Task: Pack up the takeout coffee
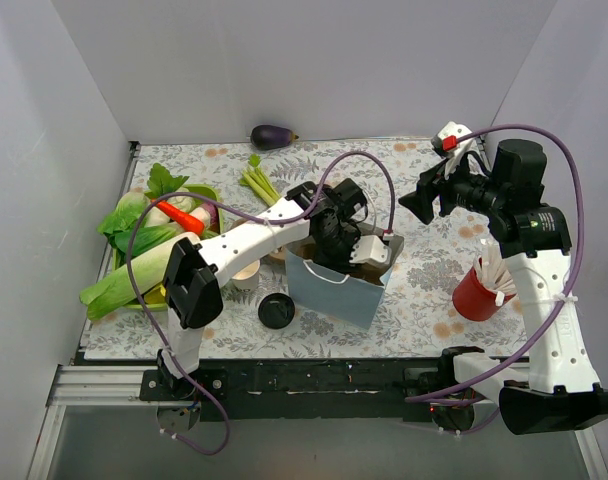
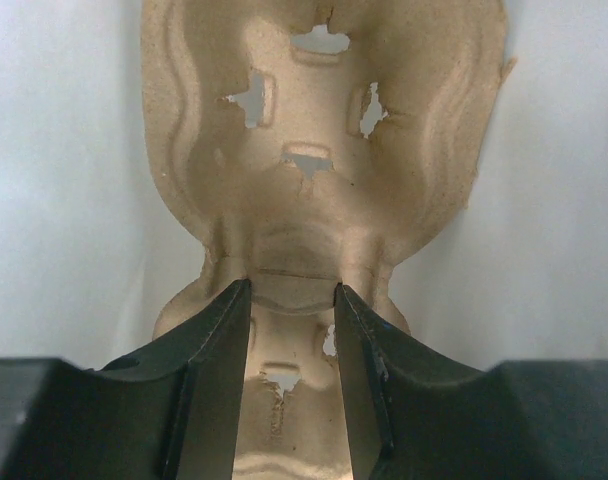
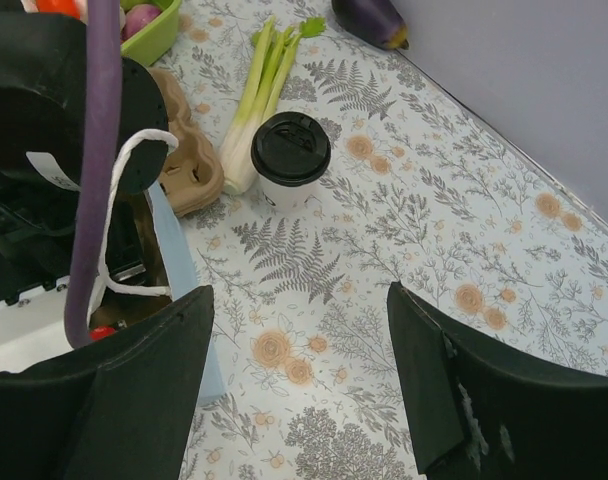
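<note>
The takeout coffee (image 3: 289,158), a white paper cup under a black dome lid, stands upright on the floral tablecloth beside the celery (image 3: 256,95). My right gripper (image 3: 300,295) hangs open above the cloth, nearer than the cup, with nothing between its fingers; in the top view the right gripper (image 1: 416,203) is right of the bag. My left gripper (image 2: 291,290) is shut on the narrow waist of a brown pulp cup carrier (image 2: 319,170). It sits at the mouth of the pale blue paper bag (image 1: 334,290). In the top view the left arm hides the coffee.
A lidless white cup (image 1: 246,277) and a loose black lid (image 1: 276,311) lie left of the bag. A green basket of vegetables (image 1: 212,196) fills the left side. An eggplant (image 1: 273,136) lies at the back wall. A red cup of sticks (image 1: 476,292) stands at the right.
</note>
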